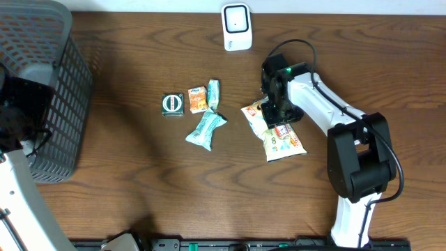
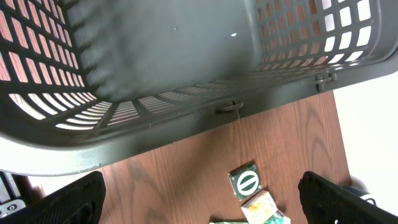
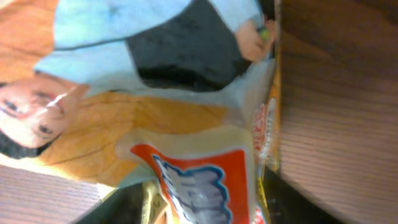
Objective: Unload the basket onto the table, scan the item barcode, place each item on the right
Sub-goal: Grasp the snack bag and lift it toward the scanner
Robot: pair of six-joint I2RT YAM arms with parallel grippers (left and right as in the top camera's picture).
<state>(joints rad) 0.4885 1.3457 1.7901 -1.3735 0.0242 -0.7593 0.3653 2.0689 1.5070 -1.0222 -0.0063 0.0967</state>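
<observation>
A yellow and orange snack packet [image 1: 256,115] lies right of the table's centre. My right gripper [image 1: 279,117] is down on it. In the right wrist view the packet [image 3: 186,124] fills the frame. Its red and blue printed end sits between my dark fingers [image 3: 121,208], touching both, but my right gripper [image 3: 205,208] is still part open around it. No barcode shows. The white scanner [image 1: 237,26] stands at the far edge. My left gripper [image 2: 202,205] hangs open beside the basket with nothing in it.
A dark mesh basket [image 1: 42,90] takes up the left of the table and most of the left wrist view [image 2: 186,74]. Mid-table lie a green square packet [image 1: 172,104], an orange packet [image 1: 197,101] and two teal packets [image 1: 205,129].
</observation>
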